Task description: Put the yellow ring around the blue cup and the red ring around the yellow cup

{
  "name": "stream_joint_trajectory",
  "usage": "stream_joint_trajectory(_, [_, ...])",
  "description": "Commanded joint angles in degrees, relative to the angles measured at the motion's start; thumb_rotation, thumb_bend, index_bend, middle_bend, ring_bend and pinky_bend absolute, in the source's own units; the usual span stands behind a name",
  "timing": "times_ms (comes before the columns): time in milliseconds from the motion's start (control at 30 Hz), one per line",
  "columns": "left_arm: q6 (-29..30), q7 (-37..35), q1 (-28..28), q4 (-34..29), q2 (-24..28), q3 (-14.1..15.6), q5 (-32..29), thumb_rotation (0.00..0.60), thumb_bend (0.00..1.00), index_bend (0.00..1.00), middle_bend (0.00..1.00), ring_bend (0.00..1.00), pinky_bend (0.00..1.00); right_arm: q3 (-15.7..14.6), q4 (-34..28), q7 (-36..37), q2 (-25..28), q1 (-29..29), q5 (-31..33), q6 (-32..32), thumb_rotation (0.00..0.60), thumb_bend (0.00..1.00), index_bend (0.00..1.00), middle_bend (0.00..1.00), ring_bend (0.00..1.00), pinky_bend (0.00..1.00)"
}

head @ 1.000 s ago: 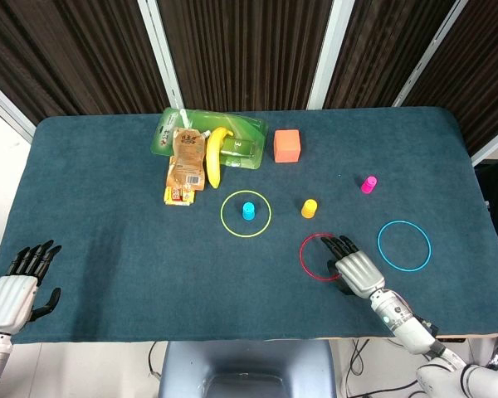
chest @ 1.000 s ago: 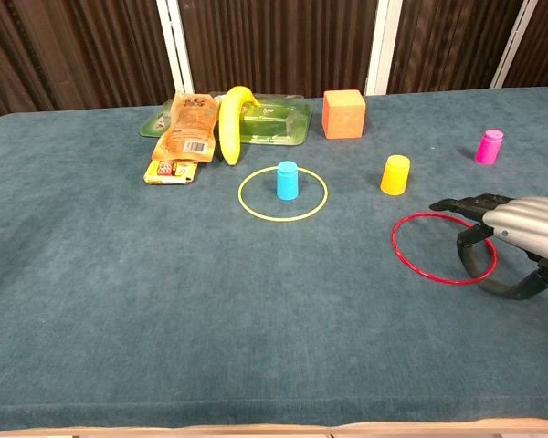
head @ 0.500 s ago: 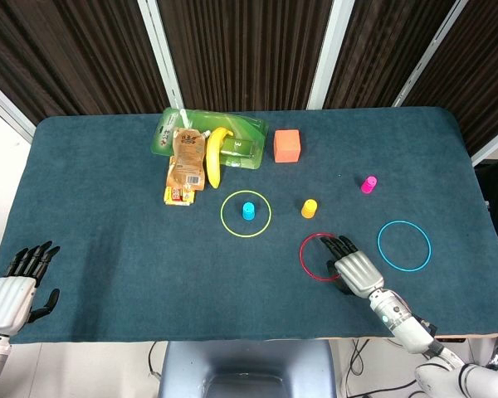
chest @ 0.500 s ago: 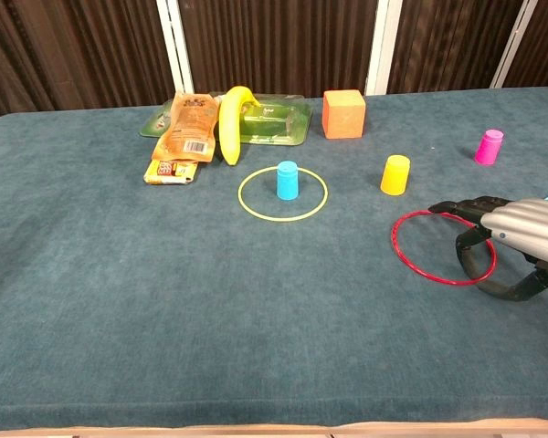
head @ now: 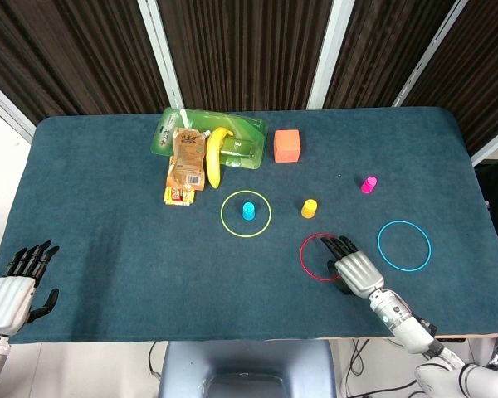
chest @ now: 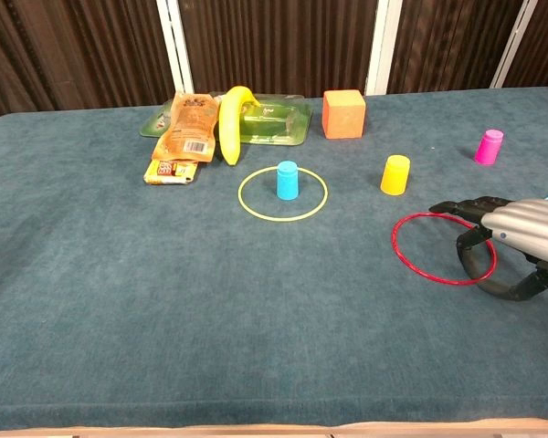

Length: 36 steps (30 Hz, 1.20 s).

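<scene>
The thin yellow plastic ring (head: 246, 214) lies flat on the dark blue-green cloth-covered table (head: 108, 232), and the small blue plastic cup (head: 248, 210) stands upright inside it, so that pair is in place. The thin red plastic ring (head: 319, 257) lies flat nearer the front edge, to the right, with nothing inside its loop. The small yellow plastic cup (head: 310, 207) stands upright just beyond the red ring, apart from it and outside it.

The right hand (head: 354, 268) is over the right side of the red ring, palm down, its dark fingers (chest: 464, 208) stretched forward above the ring's rim and the thumb curved underneath. In the chest view the thumb reaches down by the hoop, but whether the hand is actually pinching the ring or only resting over it cannot be told. The left hand (head: 15, 289) sits at the near left corner of the table, fingers spread apart and holding nothing.

Further out, a thin light-blue ring (head: 403, 245) lies flat to the right of the right hand. A small magenta cup (head: 368, 184) stands beyond it. Toward the back are an orange cube (head: 287, 146), a green plastic tray (head: 245, 133), a yellow banana (head: 214, 155) lying across the tray's front edge, and an orange-brown snack pouch (head: 185, 162) beside the banana.
</scene>
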Motion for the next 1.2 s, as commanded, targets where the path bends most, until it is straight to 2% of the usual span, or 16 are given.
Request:
stream_joint_trajectory(33, [0.02,0.0,0.0,-0.01,-0.02,0.0,0.01,0.6,0.46,0.0,0.0,0.0,0.0,0.19,-0.2,0.21,0.14,-0.16,-0.32,0.8,0.6,0.63,0.85,0.09,0.0,0.0])
stream_joint_trajectory(567, [0.19,-0.19,0.11,0.0,0.05,0.12,0.24,0.6,0.45,0.0,0.0,0.0,0.0,2.72,-1.64,2.83,0.91,-0.05,-3.82,8.86,0.6,0.63,0.89,0.11,0.0,0.0])
stream_joint_trajectory(833, [0.35,-0.25,0.23,-0.01,0.07,0.14,0.24,0.6,0.45,0.0,0.0,0.0,0.0,5.61,-4.2,0.84,1.56,2.01,-5.57,11.89,0.6,0.63,0.89,0.12,0.0,0.0])
stream_joint_trajectory(1033, [0.27,-0.38,0.22,0.09,0.08,0.12,0.18,0.6,0.45,0.0,0.0,0.0,0.0,8.47,-5.79,-3.65,1.91,4.36,-4.99,11.42,0.6,0.63,0.89,0.13,0.0,0.0])
stream_joint_trajectory(1200, [-0.18,-0.39,-0.01,0.08,0.1,0.02,-0.04,0.6,0.45,0.0,0.0,0.0,0.0,11.59,-2.75,-5.97,0.63,6.73,-0.3,7.04,0.6,0.63,0.89,0.13,0.0,0.0])
